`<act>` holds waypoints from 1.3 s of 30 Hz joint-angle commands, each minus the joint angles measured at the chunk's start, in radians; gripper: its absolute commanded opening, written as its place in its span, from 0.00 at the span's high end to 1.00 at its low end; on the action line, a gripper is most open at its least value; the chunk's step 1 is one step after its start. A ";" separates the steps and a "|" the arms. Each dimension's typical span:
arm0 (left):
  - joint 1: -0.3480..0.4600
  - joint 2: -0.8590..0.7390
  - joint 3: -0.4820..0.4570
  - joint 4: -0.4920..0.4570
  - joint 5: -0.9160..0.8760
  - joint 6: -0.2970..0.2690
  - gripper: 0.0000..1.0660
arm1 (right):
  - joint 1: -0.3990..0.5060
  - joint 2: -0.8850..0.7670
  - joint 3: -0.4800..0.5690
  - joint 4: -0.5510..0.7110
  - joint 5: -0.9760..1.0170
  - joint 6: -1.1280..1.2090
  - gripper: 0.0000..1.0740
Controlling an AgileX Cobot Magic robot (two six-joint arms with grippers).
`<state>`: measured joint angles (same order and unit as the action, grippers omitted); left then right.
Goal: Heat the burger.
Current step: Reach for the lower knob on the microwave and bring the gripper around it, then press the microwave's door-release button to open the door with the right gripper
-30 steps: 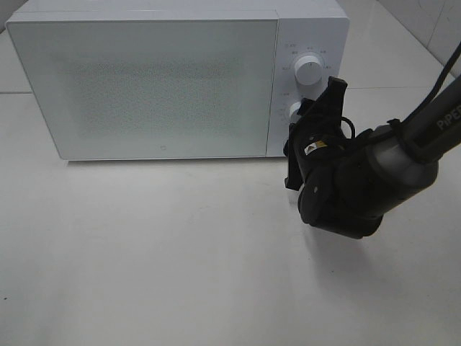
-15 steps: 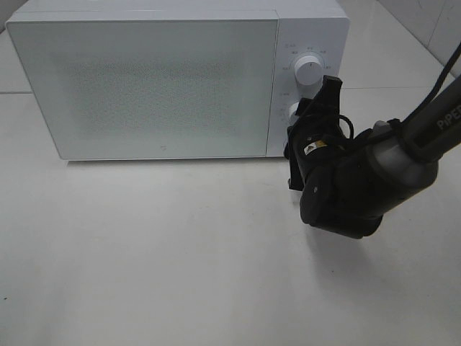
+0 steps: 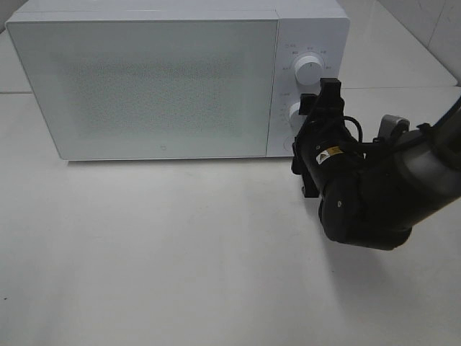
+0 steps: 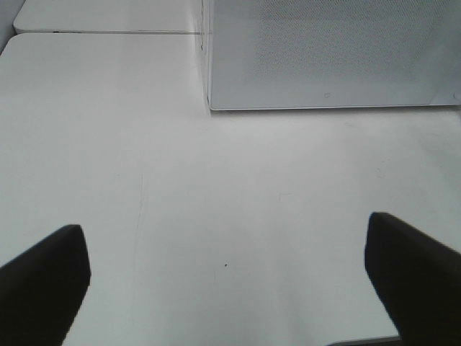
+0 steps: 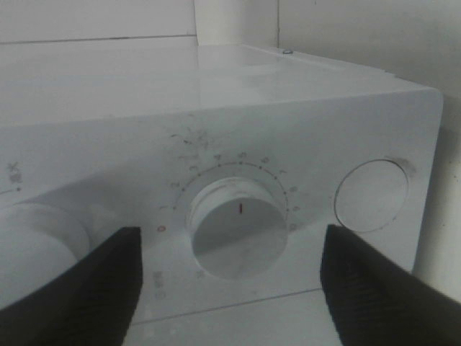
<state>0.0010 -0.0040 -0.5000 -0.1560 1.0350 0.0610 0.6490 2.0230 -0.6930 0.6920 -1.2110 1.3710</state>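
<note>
The white microwave (image 3: 158,79) sits on the table (image 3: 180,252) with its door shut. I cannot tell where the burger is (the door is too cloudy to see through). The right gripper (image 5: 230,241) is close in front of the lower knob (image 5: 238,227). Its two fingers are spread wide, one on each side of the knob, and they do not touch it. The left gripper (image 4: 223,231) is spread wide too, above the table, and holds nothing.

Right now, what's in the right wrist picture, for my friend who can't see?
The open tool has a dark finger either side of a white dial on the microwave, not touching it. A round button sits beside the dial.
</note>
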 commanded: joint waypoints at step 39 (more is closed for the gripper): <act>0.000 -0.023 0.004 -0.001 -0.009 0.001 0.08 | -0.133 -0.641 0.225 0.289 1.174 -2.131 0.36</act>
<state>0.0010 -0.0040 -0.5000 -0.1560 1.0350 0.0610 0.5470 1.4030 -0.4640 1.0160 -0.0770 -0.7200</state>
